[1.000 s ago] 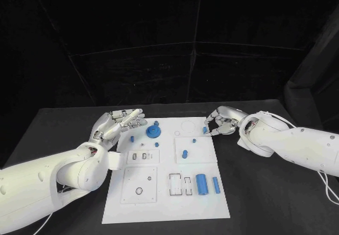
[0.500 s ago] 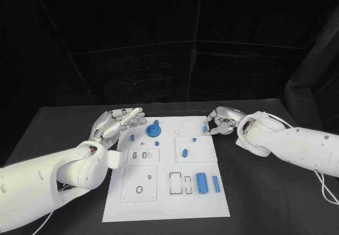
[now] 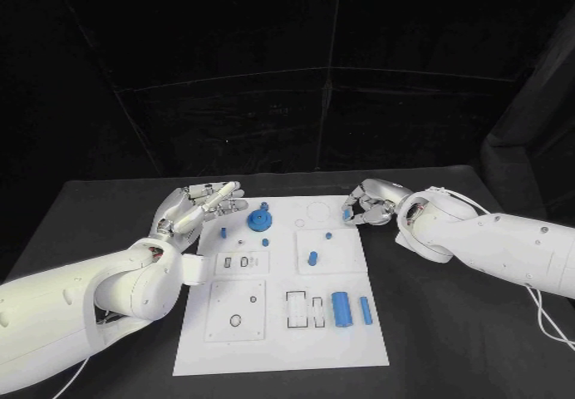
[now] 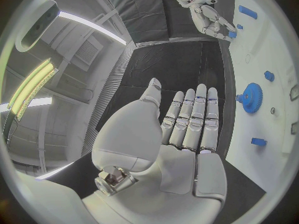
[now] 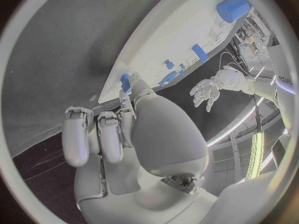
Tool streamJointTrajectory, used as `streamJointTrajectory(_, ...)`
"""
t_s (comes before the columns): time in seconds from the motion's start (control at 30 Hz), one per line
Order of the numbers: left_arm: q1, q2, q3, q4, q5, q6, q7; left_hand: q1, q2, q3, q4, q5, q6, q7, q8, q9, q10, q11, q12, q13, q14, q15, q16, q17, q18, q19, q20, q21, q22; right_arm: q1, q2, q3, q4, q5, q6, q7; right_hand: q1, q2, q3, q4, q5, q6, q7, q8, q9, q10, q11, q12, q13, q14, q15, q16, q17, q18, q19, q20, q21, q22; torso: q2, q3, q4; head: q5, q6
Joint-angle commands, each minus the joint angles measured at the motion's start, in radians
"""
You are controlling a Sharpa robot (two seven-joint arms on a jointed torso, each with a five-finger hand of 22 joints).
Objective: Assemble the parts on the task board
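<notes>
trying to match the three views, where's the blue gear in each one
Head view: blue gear on the far half of the task board, nearer the left robot hand.
Left wrist view: gear beyond the fingertips.
Right wrist view: cannot tell it apart with certainty.
Shared landmark: the task board.

The right hand [image 3: 369, 204] has lifted its small blue part [image 3: 349, 214] slightly toward the board's far edge.

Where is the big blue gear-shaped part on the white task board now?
In the head view, the big blue gear-shaped part sits on the far left area of the white task board, near the left hand, with small blue pieces beside it.
</notes>
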Motion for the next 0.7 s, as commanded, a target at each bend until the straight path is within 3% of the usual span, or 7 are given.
streamJointTrajectory(0.03, 0.001, 0.000, 0.001, 0.001, -0.007, 0.015, 0.001, 0.002, 0.011, -0.001, -0.007, 0.001, 0.005, 0.008, -0.002, 0.000, 0.007, 0.000, -0.003, 0.000, 0.009, 0.000, -0.005, 0.001, 0.008, 0.008, 0.000, 0.006, 0.000, 0.002, 0.003, 0.000, -0.001, -0.008, 0.010, 0.002, 0.003, 0.010, 0.006, -0.002, -0.003, 0.009, 0.001, 0.006, 0.000, 0.008, 0.001, 0.006, 0.104, 0.104, -0.002, 0.002, 0.263, -0.021, 0.018, 0.001, 0.005, 0.044, 0.000, 0.0005, 0.0002, -0.001, 0.000)
streamJointTrajectory(0.4, 0.001, -0.001, 0.001, 0.001, -0.007, 0.010, 0.003, 0.003, 0.012, -0.001, -0.008, 0.001, 0.005, 0.008, -0.002, 0.000, 0.007, 0.000, -0.003, 0.000, 0.009, 0.000, -0.005, 0.001, 0.007, 0.009, 0.000, 0.006, 0.000, 0.001, 0.007, 0.000, -0.004, -0.026, 0.027, -0.014, -0.003, 0.013, 0.033, -0.016, -0.002, 0.041, -0.010, 0.012, 0.001, 0.013, -0.007, 0.011, 0.111, 0.104, -0.009, 0.002, 0.263, -0.021, 0.019, -0.005, 0.007, 0.048, 0.000, 0.0014, -0.0014, -0.002, -0.001)
streamJointTrajectory(0.7, 0.001, -0.002, 0.001, 0.001, -0.007, 0.010, 0.003, 0.003, 0.012, -0.001, -0.008, 0.001, 0.005, 0.008, -0.002, 0.000, 0.007, 0.000, -0.003, 0.000, 0.009, 0.000, -0.005, 0.001, 0.007, 0.009, 0.000, 0.006, 0.000, 0.001, 0.010, 0.001, -0.002, -0.051, -0.006, -0.035, -0.007, 0.022, 0.060, -0.026, 0.007, 0.061, -0.018, 0.015, 0.000, 0.013, -0.015, 0.010, 0.111, 0.104, -0.015, 0.002, 0.263, -0.022, 0.020, -0.010, 0.008, 0.051, 0.000, 0.0016, 0.0002, -0.001, -0.002)
